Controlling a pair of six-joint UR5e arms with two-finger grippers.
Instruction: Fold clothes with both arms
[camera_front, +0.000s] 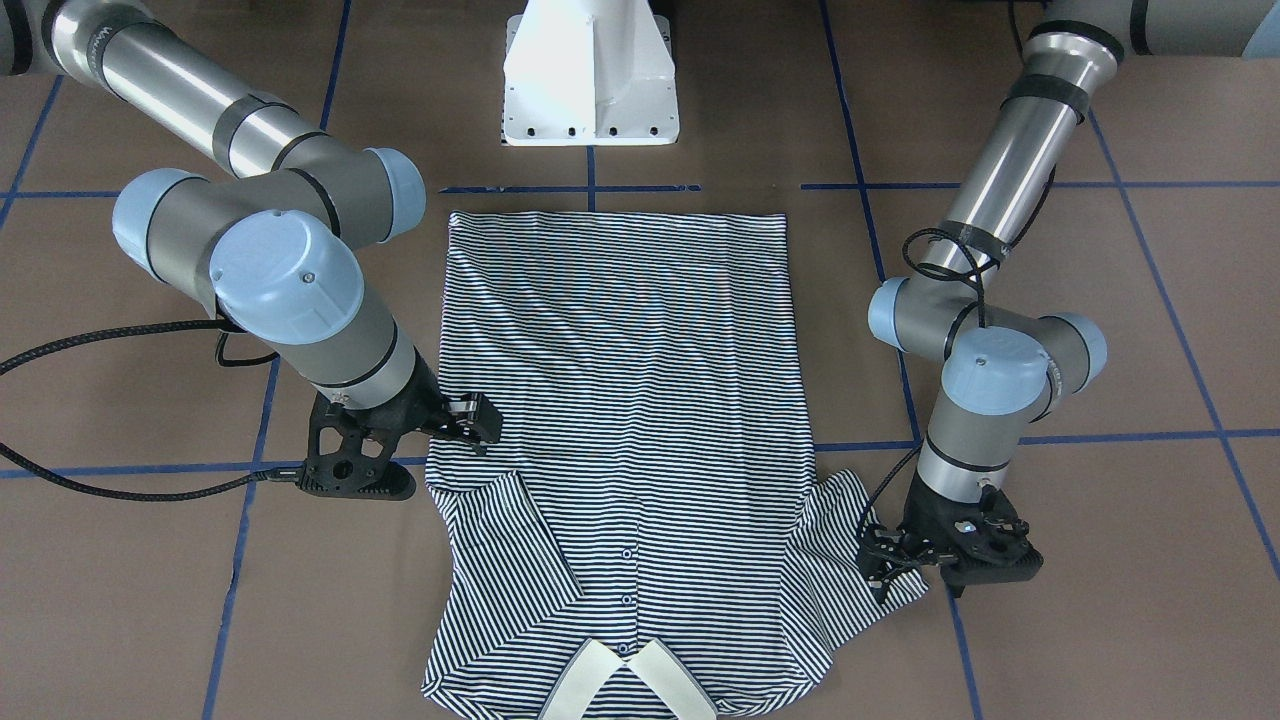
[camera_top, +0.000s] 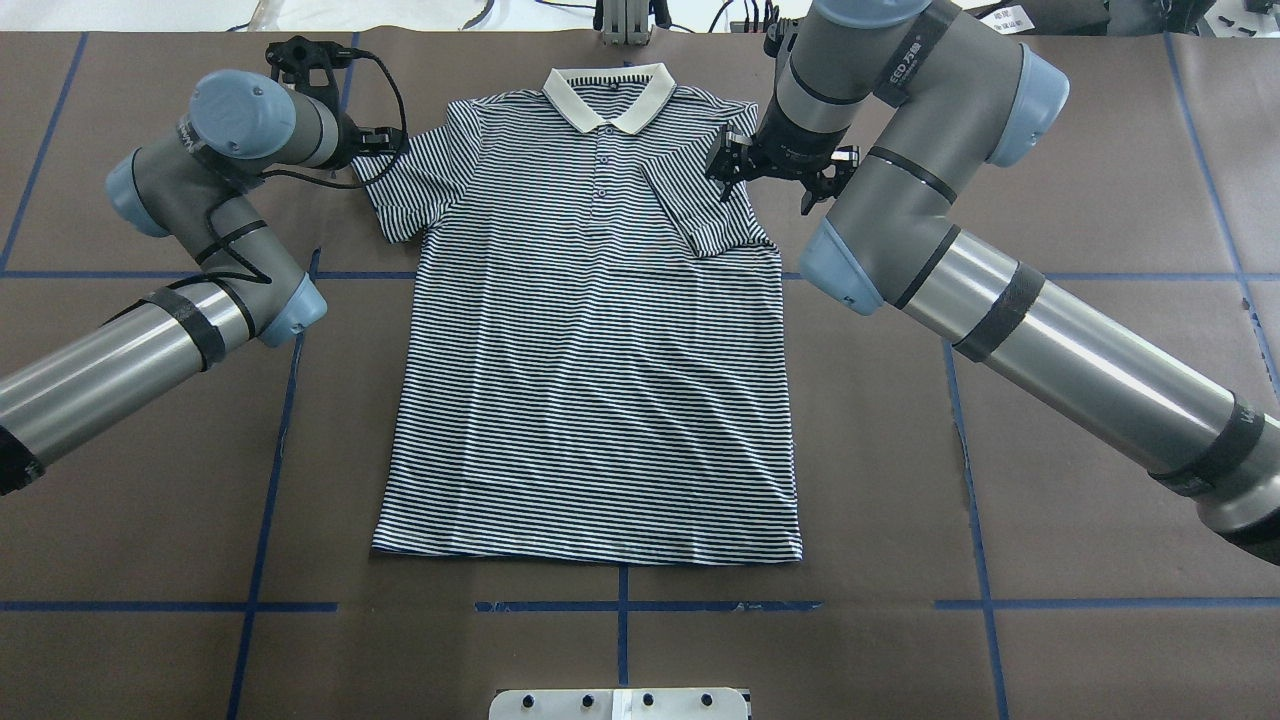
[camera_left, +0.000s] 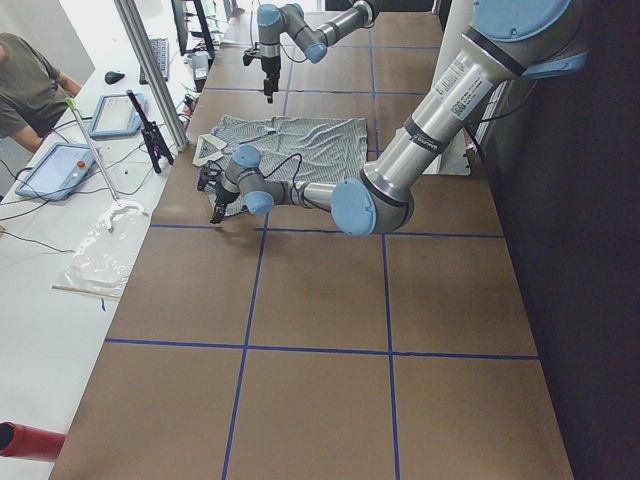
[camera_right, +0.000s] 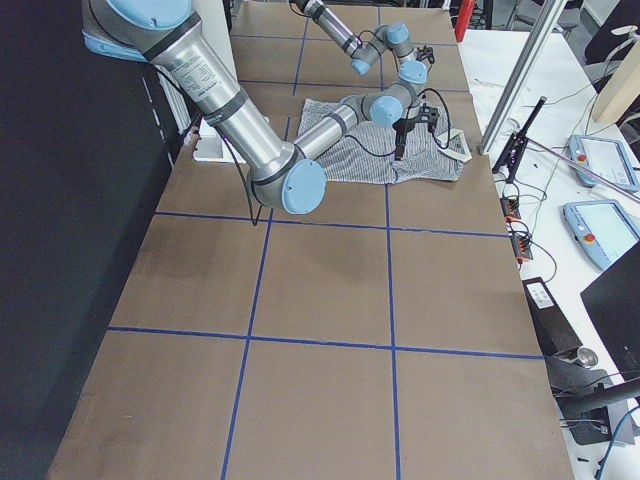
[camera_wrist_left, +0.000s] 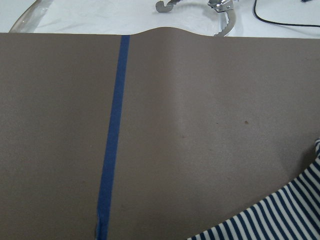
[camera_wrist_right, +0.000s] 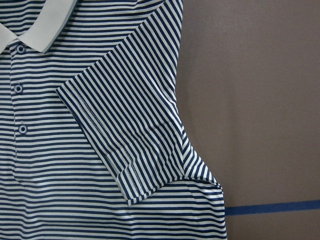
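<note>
Worktop of brown sheeting, gridded with blue tape lines. Right arm stretched long across the overhead view's right half, elbow doubled back, wrist turned down over one shoulder of the shirt. Left arm bent tighter and lower, wrist angled toward the worktop's far edge, beside the other sleeve.

Striped polo shirt flat and front up at the middle of the worktop, between the two arms, hem toward the white pedestal, collar toward the far side. Sleeve on the right arm's side folded in over the chest, its stitched hem running slantwise near the button strip. Sleeve on the left arm's side spread out flat on the brown sheet.

Right tool hanging well above the folded sleeve, jaws parted, holding nothing. Left tool down low at the outer hem of the spread sleeve; jaws wide open, not closed on the cloth.

Cream collar lying open and flat. Small buttons in a row below it.

Beyond the worktop's far side, a white side table with tablets and a person next to it.
</note>
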